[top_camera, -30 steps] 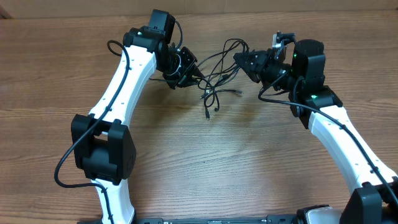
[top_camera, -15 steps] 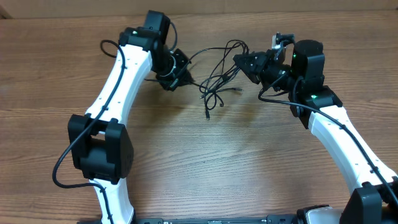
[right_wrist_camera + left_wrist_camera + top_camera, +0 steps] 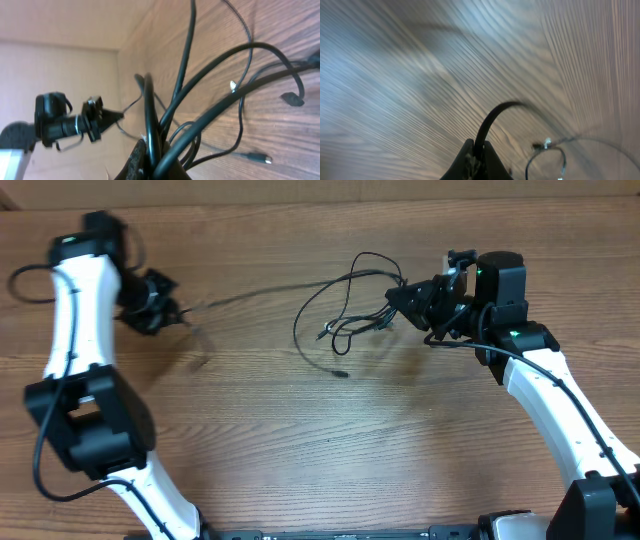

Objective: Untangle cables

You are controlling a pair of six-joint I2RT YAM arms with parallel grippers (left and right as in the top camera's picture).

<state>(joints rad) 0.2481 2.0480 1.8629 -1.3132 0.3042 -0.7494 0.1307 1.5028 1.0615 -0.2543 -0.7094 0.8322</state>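
Thin black cables form a loose tangle (image 3: 344, 323) right of the table's centre. One strand (image 3: 260, 291) runs taut from the tangle to my left gripper (image 3: 177, 311), far left at the back. That gripper is shut on the strand, and the left wrist view shows the cable (image 3: 492, 116) arcing out of the closed left gripper (image 3: 478, 156). My right gripper (image 3: 394, 297) is shut on the tangle's right side. Several cords (image 3: 186, 90) fan out of the right gripper (image 3: 156, 157). A plug (image 3: 341, 373) lies in front of the tangle, and a silver-tipped plug (image 3: 262, 159) rests on the wood.
The wooden table (image 3: 320, 440) ends at a pale wall along the back. The left arm's own thick cable (image 3: 16, 280) loops out near the left edge. The left gripper (image 3: 92, 121) shows in the right wrist view, far off to the left.
The left arm swung far left with its gripper shut, drawing one strand out of the tangle and pulling it taut. The tangle shifted and spread. The right gripper barely moved.
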